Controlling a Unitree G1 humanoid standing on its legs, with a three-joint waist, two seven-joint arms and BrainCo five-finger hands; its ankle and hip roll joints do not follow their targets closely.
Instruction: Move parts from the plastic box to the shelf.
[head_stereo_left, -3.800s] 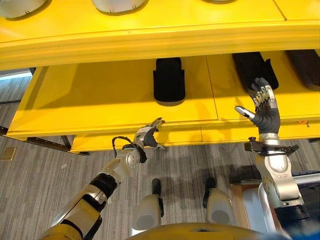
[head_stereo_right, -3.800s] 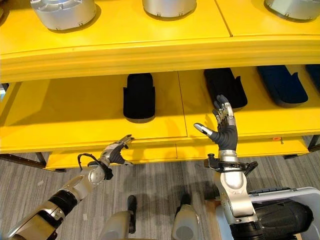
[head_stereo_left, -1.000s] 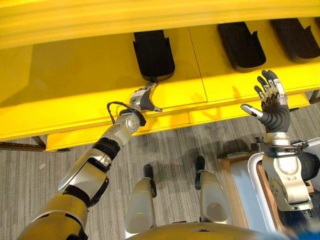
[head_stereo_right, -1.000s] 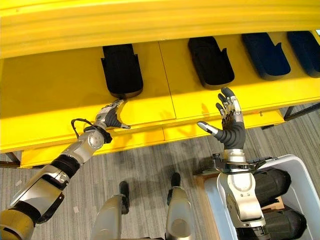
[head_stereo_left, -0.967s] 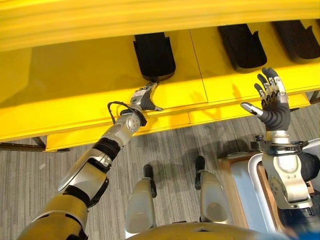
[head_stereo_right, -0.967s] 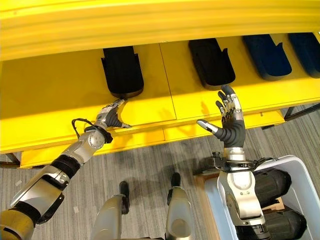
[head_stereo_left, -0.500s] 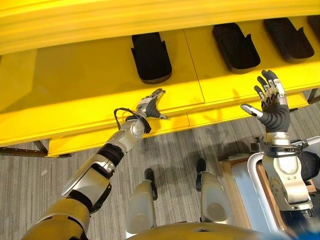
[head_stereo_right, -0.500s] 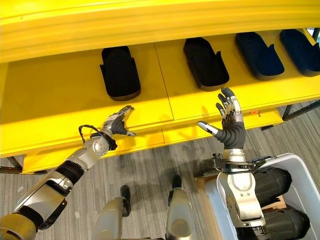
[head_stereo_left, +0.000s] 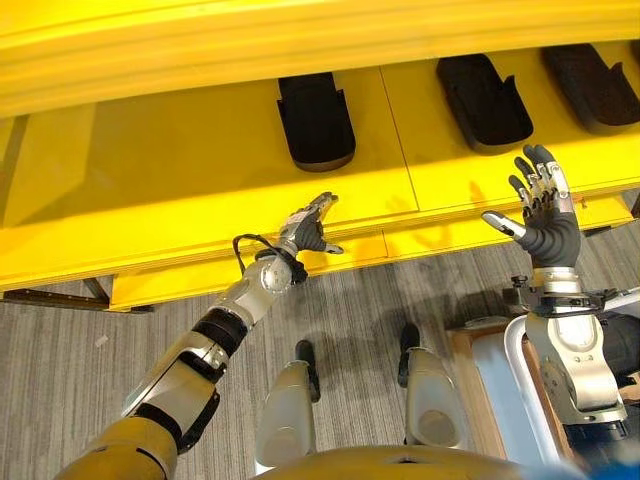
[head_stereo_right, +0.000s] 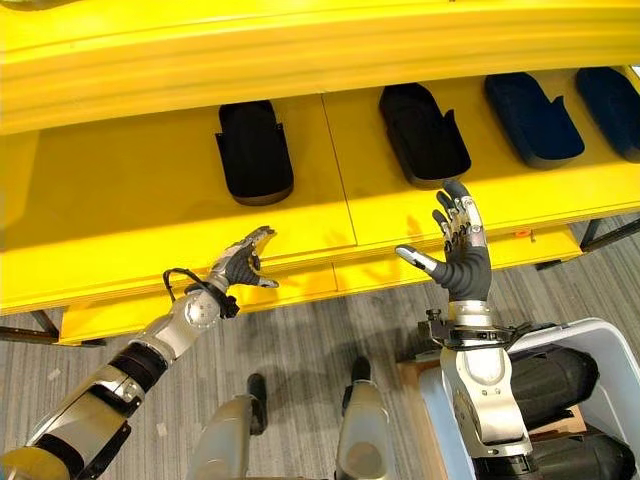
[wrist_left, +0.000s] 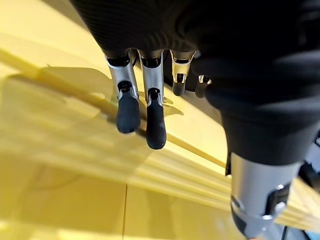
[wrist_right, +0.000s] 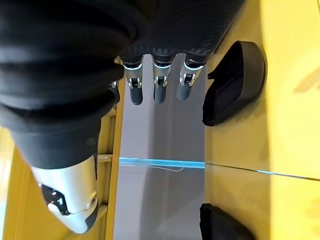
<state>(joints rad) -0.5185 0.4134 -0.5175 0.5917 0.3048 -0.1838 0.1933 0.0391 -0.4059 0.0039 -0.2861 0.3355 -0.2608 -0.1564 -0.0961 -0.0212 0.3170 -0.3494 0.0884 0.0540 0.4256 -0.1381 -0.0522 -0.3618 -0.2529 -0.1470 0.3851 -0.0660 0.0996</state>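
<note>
Dark moulded parts: four on the yellow shelf, two in the white plastic box; both hands empty.

Four dark scoop-shaped moulded parts (head_stereo_right: 255, 151) (head_stereo_right: 424, 134) (head_stereo_right: 533, 119) (head_stereo_right: 611, 98) lie in a row, apart from one another, on the lower board of the yellow metal shelf (head_stereo_right: 120, 200). Two dark bulky parts (head_stereo_right: 545, 383) (head_stereo_right: 585, 455) lie in the white plastic box (head_stereo_right: 436, 415) on the grey wood-grain floor (head_stereo_right: 300, 350), lower right. Left hand (head_stereo_right: 243, 264): fingers straight and apart, tips at the shelf's front edge, just below the leftmost part, not touching it. Right hand (head_stereo_right: 459, 250): upright before the shelf edge, fingers spread, thumb out, just below the second part and clear of it.
</note>
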